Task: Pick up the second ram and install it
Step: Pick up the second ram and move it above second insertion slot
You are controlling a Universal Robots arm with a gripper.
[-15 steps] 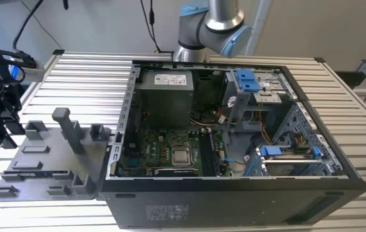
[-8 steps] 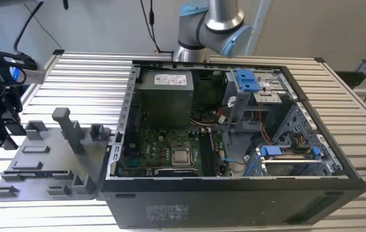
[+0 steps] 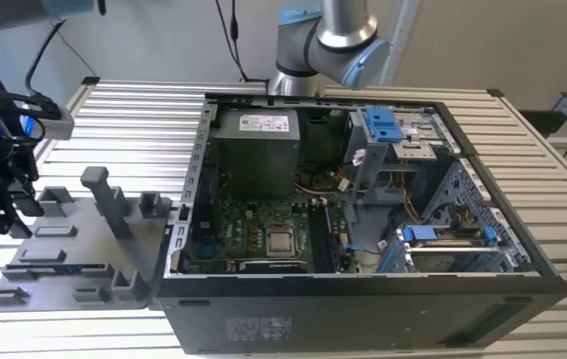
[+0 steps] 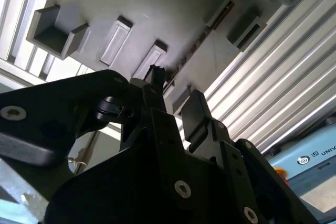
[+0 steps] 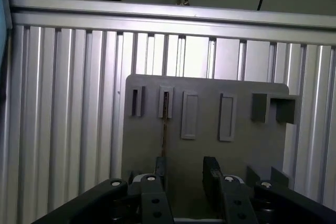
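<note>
Gripper (image 5: 185, 182), fingers apart and empty, over the grey fixture plate (image 5: 252, 145) at the exterior view's left; second ram (image 5: 164, 124), seemingly edge-on in a slot, just beyond one finger.

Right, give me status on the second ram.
Tool open, empty, above grey fixture plate. Second ram on edge in its slot, not gripped. Nothing seen in the way.

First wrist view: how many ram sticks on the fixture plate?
1. The second ram stands on edge on the fixture plate, in a slotted block, ahead of the open gripper. Others may be hidden.
</note>
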